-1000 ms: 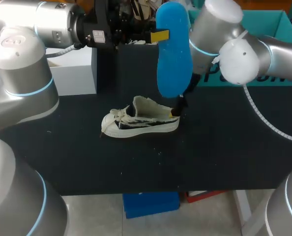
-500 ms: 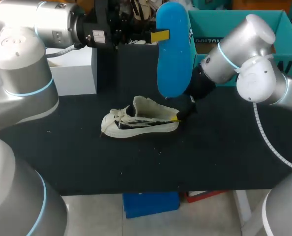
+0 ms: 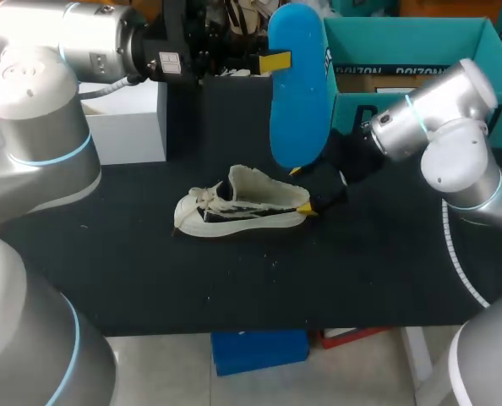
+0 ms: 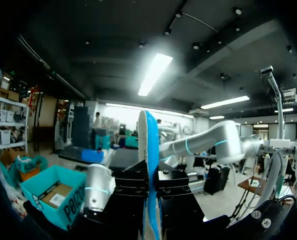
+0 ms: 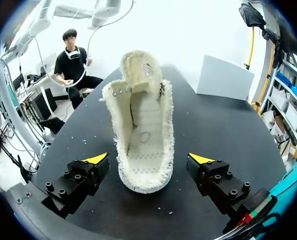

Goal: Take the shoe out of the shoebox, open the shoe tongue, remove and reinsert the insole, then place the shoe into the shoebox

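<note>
Risk, centre frame: my spread right end effector (image 3: 302, 190) may shove the sneaker (image 3: 238, 211) askew; left end effector (image 3: 272, 61) pinches the insole (image 3: 298, 93).

Blue insole (image 3: 297, 93) & cream shoe (image 3: 242, 207)

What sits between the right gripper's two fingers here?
The shoe, heel end, with bare table either side; the right gripper is open, not touching. Right wrist view.

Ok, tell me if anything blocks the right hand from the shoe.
Nothing visible does. The open right hand has a finger on either side of the shoe, at its heel, with only bare table in the gaps. The blue insole is up in the left hand, out of the way.
</note>
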`<action>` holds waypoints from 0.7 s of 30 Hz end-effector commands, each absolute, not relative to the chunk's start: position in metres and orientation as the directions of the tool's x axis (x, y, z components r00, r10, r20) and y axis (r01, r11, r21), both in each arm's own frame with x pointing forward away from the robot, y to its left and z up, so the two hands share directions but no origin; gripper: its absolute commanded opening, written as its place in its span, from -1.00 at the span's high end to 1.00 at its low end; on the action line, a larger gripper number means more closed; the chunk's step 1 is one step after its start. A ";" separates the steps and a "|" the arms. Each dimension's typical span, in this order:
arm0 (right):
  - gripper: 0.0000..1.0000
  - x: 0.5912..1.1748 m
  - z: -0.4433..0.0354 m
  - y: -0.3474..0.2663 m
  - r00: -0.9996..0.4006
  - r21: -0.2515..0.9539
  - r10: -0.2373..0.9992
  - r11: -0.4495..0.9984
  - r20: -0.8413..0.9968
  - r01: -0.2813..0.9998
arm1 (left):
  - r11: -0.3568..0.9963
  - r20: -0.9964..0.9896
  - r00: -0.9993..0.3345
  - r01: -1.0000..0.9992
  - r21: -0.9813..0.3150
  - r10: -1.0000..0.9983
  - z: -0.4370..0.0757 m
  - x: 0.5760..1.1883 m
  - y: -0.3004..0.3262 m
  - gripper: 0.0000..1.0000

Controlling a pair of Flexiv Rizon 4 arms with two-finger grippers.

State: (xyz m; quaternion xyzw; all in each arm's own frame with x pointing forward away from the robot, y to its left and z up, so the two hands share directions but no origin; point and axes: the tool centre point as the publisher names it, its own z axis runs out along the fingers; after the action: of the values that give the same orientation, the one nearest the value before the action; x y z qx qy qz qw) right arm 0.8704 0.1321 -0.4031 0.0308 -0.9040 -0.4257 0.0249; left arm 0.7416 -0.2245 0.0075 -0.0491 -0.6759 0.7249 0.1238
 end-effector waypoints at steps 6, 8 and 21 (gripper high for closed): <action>-1.00 0.870 -0.412 0.133 -0.996 0.815 -0.083 0.580 0.043 -0.013 | -0.059 0.094 -0.966 -0.111 -0.992 0.240 0.006 0.741 -0.226 1.00; -1.00 0.869 -0.413 0.134 -0.995 0.817 -0.089 0.576 0.050 -0.010 | -0.059 0.094 -0.966 -0.111 -0.992 0.240 0.006 0.741 -0.226 1.00; -1.00 0.870 -0.415 0.134 -0.993 0.841 -0.092 0.541 0.072 0.010 | -0.059 0.094 -0.966 -0.111 -0.992 0.240 0.006 0.741 -0.226 1.00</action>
State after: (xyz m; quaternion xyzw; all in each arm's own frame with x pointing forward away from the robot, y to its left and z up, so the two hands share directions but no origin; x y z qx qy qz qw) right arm 0.8675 0.1327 -0.4141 0.0231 -0.8756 -0.4796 0.0520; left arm 0.7417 -0.2244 0.0075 -0.0491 -0.6759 0.7249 0.1238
